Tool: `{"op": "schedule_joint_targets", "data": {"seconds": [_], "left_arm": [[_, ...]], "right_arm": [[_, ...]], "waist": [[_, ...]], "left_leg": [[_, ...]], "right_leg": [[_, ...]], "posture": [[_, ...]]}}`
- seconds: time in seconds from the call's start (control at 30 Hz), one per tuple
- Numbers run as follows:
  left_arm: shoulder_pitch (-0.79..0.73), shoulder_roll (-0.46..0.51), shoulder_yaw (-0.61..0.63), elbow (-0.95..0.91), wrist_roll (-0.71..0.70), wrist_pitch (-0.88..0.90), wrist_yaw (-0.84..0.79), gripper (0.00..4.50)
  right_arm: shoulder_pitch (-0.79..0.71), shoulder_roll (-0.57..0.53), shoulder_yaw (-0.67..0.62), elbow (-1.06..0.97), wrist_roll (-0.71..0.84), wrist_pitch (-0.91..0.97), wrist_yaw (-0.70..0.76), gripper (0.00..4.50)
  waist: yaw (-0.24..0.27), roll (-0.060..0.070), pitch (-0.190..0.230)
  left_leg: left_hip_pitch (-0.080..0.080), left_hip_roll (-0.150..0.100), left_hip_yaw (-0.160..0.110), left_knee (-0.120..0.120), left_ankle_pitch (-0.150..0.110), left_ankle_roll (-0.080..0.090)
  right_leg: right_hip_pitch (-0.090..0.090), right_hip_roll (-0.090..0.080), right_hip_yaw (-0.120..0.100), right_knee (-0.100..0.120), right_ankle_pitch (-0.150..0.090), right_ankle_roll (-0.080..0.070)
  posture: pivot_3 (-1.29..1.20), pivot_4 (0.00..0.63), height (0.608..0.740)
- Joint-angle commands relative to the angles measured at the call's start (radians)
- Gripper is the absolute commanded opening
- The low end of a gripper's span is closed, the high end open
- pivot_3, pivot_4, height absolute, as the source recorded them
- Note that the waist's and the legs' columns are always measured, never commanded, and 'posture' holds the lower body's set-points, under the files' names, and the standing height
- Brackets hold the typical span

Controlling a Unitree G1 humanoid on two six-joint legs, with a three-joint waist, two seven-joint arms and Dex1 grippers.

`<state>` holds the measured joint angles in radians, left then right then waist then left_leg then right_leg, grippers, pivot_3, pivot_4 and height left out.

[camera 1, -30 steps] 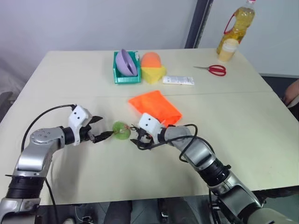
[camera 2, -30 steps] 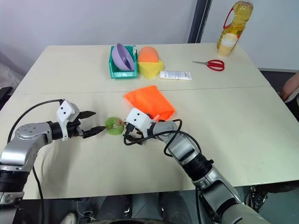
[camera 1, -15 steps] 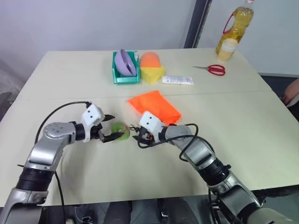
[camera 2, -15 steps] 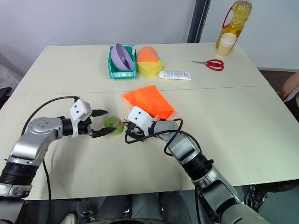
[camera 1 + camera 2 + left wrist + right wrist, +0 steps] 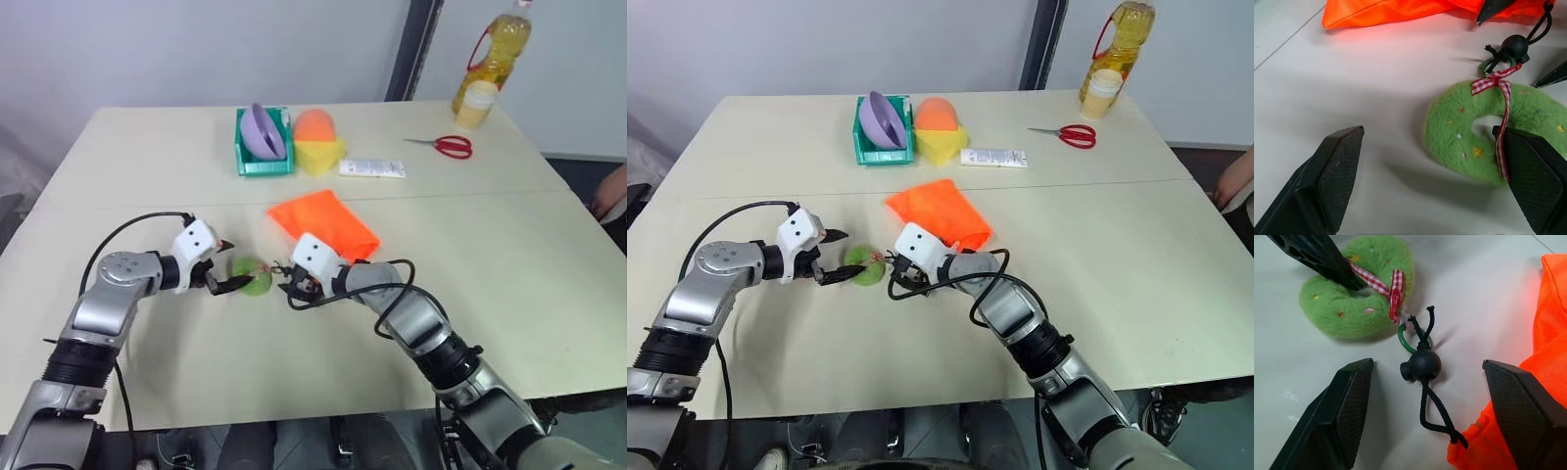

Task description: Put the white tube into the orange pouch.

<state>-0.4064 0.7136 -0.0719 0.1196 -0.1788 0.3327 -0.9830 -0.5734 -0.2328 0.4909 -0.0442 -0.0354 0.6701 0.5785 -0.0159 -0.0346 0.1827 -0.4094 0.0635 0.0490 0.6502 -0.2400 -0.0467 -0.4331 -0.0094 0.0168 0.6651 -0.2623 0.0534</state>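
The left gripper [image 5: 227,278], jaws spread, straddles the green felt wreath [image 5: 1488,139], likely to anchor it. Just beside it the right gripper [image 5: 1425,396] brackets the black cord stopper [image 5: 1422,366], jaws apart, nothing clamped. The orange pouch [image 5: 323,223] lies right of them, apparently drawn shut. Wrist views reveal the cord and stopper; head views show them small. I can see the white tube.

Just beside the orange pouch [image 5: 939,215], both spread grippers flank a green ring [image 5: 863,264]: left gripper [image 5: 837,257], right gripper [image 5: 898,282].
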Motion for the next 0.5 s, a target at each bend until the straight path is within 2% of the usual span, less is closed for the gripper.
{"op": "schedule_joint_targets", "data": {"seconds": [0.03,0.07,0.1,0.17,0.23,0.33,0.37,0.43,0.5], "left_arm": [[-0.024,0.007,-0.024,0.006,0.031,0.023,0.003,4.50],[-0.027,0.009,-0.031,0.017,0.042,0.023,0.004,4.50],[-0.029,0.010,-0.037,0.025,0.049,0.023,0.004,4.50],[-0.032,0.008,-0.043,0.034,0.055,0.018,0.004,3.97],[-0.036,0.001,-0.045,0.036,0.052,0.025,0.004,3.22],[-0.036,-0.008,-0.048,0.037,0.052,0.028,0.006,1.66],[-0.035,-0.011,-0.050,0.037,0.054,0.029,0.008,1.14],[-0.031,-0.014,-0.054,0.034,0.059,0.029,0.012,0.11],[-0.030,-0.013,-0.054,0.031,0.069,0.037,0.029,0.04]], "right_arm": [[-0.018,0.013,-0.019,-0.012,-0.003,0.005,-0.003,3.73],[-0.018,0.014,-0.020,-0.013,-0.003,0.007,-0.004,3.73],[-0.017,0.014,-0.020,-0.013,-0.002,0.007,-0.002,3.46],[-0.015,0.012,-0.015,-0.013,-0.006,0.005,0.001,2.87],[-0.015,0.009,-0.009,-0.012,-0.013,0.001,0.001,1.95],[-0.015,0.009,-0.007,-0.012,-0.019,-0.001,0.000,0.32],[-0.015,0.008,-0.003,-0.015,-0.025,-0.002,0.001,0.00],[-0.013,0.005,0.004,-0.021,-0.038,-0.007,0.000,0.00],[-0.012,0.003,0.006,-0.023,-0.047,-0.013,0.001,0.00]], "waist": [[0.000,0.000,0.000],[0.000,0.000,0.000],[0.000,0.000,0.000],[0.000,0.000,0.000],[-0.001,0.000,0.000],[0.000,0.000,0.000],[0.000,0.000,0.000],[0.000,0.000,0.000],[0.000,0.000,0.000]], "left_leg": [[0.000,0.000,0.000,0.000,0.000,0.000],[0.000,0.000,0.000,0.000,0.000,0.000],[0.000,0.000,0.000,0.000,0.000,0.000],[0.000,0.000,0.000,0.000,0.000,0.000],[0.000,0.000,0.000,0.000,0.000,0.000],[0.000,0.000,0.000,0.000,0.000,0.000],[0.000,0.000,0.000,0.000,0.000,0.000],[0.001,0.000,0.000,0.000,0.000,0.000],[0.001,0.000,0.000,0.000,0.000,0.000]], "right_leg": [[0.000,0.000,0.000,0.000,0.000,0.000],[0.000,0.000,0.000,0.000,0.000,0.000],[0.000,0.000,0.000,0.000,0.000,0.000],[0.000,0.000,0.000,0.000,0.000,0.000],[0.000,0.000,0.000,0.000,0.000,0.000],[0.000,0.000,0.000,0.001,0.000,0.000],[0.000,0.000,0.000,0.001,0.000,0.000],[0.000,0.000,0.000,0.001,0.000,0.000],[0.000,0.000,0.000,0.001,0.000,0.000]], "posture": [[0.00,0.150,0.726],[0.00,0.150,0.726],[0.00,0.150,0.726],[0.00,0.150,0.726],[0.00,0.150,0.726],[0.00,0.150,0.726],[0.00,0.150,0.726],[0.00,0.150,0.726],[0.00,0.150,0.726]]}}
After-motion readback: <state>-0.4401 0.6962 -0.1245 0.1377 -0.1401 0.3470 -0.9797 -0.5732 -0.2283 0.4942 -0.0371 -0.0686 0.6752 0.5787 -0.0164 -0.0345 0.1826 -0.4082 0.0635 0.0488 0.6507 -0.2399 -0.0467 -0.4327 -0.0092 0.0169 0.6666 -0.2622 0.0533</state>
